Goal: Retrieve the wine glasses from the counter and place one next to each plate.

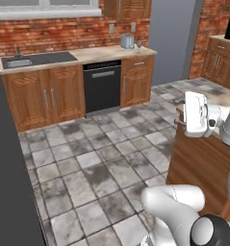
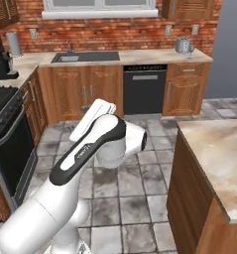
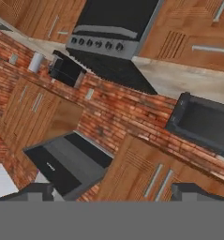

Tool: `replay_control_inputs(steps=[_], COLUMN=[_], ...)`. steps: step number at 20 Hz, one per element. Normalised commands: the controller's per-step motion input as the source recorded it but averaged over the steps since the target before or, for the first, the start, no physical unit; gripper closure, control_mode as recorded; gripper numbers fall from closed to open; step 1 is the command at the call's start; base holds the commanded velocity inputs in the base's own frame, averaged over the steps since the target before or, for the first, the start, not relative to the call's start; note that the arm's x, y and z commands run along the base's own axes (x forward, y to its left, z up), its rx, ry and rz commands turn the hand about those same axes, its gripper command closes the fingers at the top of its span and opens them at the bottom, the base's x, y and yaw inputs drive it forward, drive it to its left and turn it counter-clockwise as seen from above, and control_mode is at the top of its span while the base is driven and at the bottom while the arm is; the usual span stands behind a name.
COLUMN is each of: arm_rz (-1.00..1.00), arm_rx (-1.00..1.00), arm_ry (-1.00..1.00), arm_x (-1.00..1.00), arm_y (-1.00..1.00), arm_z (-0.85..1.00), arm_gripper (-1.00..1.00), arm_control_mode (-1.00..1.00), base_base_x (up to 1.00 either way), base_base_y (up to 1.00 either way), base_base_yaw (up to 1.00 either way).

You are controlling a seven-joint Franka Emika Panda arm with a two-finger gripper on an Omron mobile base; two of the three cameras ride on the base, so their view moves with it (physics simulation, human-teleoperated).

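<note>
Gripper [image 3: 111, 194]: fingers apart, nothing between them, facing the brick wall; sink [image 1: 32, 59]: left end of the counter [image 1: 95, 54]; dishwasher [image 1: 102, 85]: below its middle; toaster [image 1: 126, 41]: right end; wine glass [image 1: 138, 44]: just beside the toaster, on the counter, well apart from the arm; plates: unseen; progress, judged: nothing retrieved, both placements outstanding.

1. Wine glass [image 1: 138, 44] on the counter [image 1: 87, 54], upper middle of left base view: tiny, stem and foot too small to tell.
2. Same glass [image 2: 191, 48] upper right in right base view, blurs into the toaster [image 2: 182, 45].
3. Island [image 2: 224, 149] cut off by right edge, far end not seen.
</note>
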Motion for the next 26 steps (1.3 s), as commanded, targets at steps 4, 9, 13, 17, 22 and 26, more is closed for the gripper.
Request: replay_control_inputs(steps=[4, 9, 13, 17, 22, 26], arm_rz=[0.0, 0.0, 0.0, 0.0, 0.0, 0.0], arm_rx=[0.0, 0.0, 0.0, 0.0, 0.0, 0.0], arm_ry=[0.0, 0.0, 0.0, 0.0, 0.0, 0.0], arm_x=[0.0, 0.0, 0.0, 0.0, 0.0, 0.0], arm_y=[0.0, 0.0, 0.0, 0.0, 0.0, 0.0], arm_z=[0.0, 0.0, 0.0, 0.0, 0.0, 0.0], arm_gripper=[-1.0, -1.0, -1.0, -1.0, -1.0, -1.0], arm_control_mode=[1.0, 1.0, 1.0, 1.0, 1.0, 1.0], base_base_x=[1.0, 1.0, 1.0, 1.0, 1.0, 1.0], base_base_y=[0.36, 0.45, 0.45, 0.39, 0.17, -0.01], base_base_yaw=[-0.31, -0.27, -0.17, -0.17, -0.15, -0.11])
